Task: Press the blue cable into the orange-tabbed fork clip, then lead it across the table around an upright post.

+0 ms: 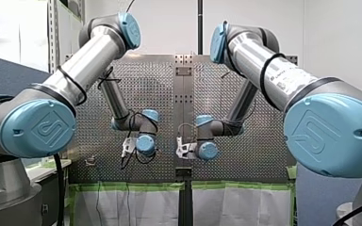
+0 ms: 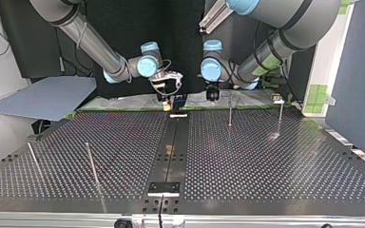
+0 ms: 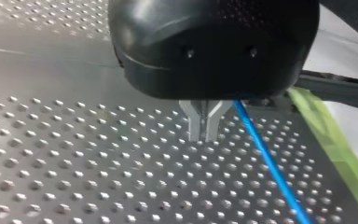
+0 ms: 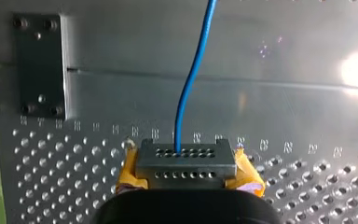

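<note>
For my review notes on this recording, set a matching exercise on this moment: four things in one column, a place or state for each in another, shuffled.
Things:
1. blue cable
2. my left gripper
3. my right gripper
4. upright post

Places or states:
A. yellow pads, clamped on the grey block the cable runs from
B. metal fingers together, cable passing beside them
C. stands on the perforated table
D. runs ahead over the smooth metal strip

Pairs: 1-D, 2-B, 3-A, 4-C.
</note>
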### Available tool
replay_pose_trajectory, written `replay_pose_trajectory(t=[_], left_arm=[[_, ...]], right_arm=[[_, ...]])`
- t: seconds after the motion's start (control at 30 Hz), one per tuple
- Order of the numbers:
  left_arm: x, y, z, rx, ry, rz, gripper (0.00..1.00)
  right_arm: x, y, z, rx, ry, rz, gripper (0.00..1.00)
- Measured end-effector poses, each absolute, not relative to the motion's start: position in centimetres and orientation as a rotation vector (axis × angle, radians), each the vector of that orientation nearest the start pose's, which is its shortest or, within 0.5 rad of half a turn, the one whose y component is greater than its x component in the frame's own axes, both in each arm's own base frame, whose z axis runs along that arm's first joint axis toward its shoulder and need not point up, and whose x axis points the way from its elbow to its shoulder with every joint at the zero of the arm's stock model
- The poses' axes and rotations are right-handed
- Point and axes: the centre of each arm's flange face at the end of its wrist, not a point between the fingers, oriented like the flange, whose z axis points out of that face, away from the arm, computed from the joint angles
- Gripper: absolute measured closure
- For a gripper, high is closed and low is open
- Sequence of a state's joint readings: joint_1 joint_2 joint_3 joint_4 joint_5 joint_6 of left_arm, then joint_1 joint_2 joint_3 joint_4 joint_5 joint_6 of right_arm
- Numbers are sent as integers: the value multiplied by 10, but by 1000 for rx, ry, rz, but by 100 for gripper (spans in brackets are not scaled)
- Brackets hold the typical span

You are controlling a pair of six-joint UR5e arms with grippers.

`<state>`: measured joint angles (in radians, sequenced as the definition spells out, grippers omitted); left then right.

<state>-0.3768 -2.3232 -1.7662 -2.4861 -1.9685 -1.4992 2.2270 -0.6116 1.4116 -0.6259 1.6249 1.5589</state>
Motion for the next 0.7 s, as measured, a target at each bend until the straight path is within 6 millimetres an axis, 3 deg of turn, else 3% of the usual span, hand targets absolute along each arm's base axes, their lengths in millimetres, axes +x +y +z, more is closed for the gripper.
replay_pose_trajectory(t=[0.7], left_arm=[[493, -330, 150, 108, 1707, 55, 100]], right_arm=[[528, -489, 139, 1697, -905, 1569, 100]])
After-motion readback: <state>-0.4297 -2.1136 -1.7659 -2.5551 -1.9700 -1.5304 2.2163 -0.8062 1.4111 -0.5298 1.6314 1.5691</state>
